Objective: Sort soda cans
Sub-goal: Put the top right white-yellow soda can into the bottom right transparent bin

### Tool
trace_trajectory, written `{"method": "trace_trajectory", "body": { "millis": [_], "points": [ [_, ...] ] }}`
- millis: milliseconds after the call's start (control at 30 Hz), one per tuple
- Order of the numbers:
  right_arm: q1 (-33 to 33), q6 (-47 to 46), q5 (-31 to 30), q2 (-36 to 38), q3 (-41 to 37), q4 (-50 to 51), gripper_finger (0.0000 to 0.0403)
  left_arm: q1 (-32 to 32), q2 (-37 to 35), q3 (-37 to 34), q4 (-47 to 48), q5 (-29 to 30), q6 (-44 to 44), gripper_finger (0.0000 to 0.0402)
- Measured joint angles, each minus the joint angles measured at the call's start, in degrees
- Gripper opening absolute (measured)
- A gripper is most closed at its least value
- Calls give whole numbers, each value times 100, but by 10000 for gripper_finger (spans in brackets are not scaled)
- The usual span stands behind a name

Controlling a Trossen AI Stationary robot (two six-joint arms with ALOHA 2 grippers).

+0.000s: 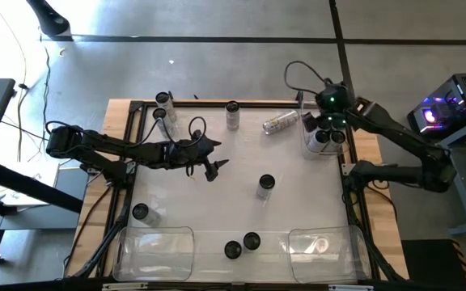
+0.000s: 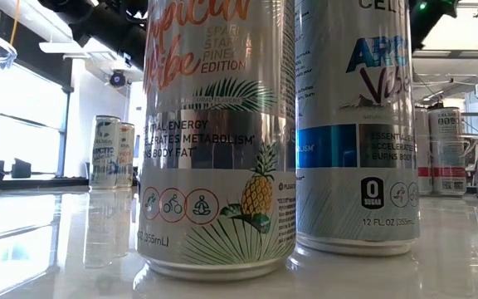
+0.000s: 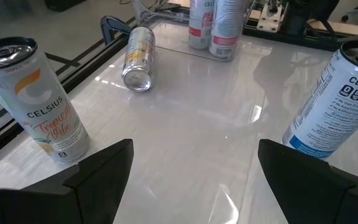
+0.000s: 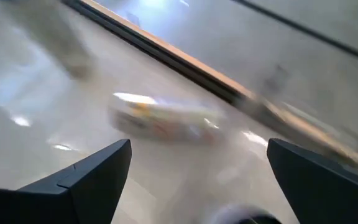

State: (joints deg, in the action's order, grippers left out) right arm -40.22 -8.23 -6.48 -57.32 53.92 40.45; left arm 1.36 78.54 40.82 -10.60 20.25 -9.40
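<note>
Glossy white tabletop (image 1: pixel 233 166), concrete floor (image 1: pixel 217 56).

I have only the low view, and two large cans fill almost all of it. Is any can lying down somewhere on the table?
Observer: Yes. One soda can lies on its side near the far edge of the table.
Operator: Does any pincer hold a can?
Observer: No. The left pincer is open and empty over the middle of the table.
Operator: And the right one?
Observer: The right pincer is open and empty too, close to the lying soda can.
Operator: Is anything sorted into bins?
Observer: I see cans inside the clear bin at the far right corner; the two at the near edge are empty.
</note>
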Motion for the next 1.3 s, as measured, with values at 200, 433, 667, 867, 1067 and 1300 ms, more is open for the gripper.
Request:
{"method": "trace_trajectory", "body": {
  "millis": [200, 433, 667, 867, 1067, 1300],
  "points": [
    [851, 232, 345, -351, -296, -1515, 373, 60, 0, 0, -1, 2, -114, 341],
    [1079, 1265, 280, -1723, 530, -977, 373, 93, 0, 0, 0, 4, -213, 341],
    [1063, 2577, -300, -3062, 1897, 311, 373, 93, 0, 0, 43, 4, -355, 341],
    [950, 4047, -549, -4081, 2479, 1083, 373, 89, -1, 0, 49, -3, -355, 341],
    [907, 4526, -1021, -4807, 2630, 1191, 373, 86, 0, 0, 75, -52, -353, 341],
    [840, 4622, -1251, -5224, 2641, 1010, 373, 78, 0, 0, 198, -66, -351, 341]
  ]
}}
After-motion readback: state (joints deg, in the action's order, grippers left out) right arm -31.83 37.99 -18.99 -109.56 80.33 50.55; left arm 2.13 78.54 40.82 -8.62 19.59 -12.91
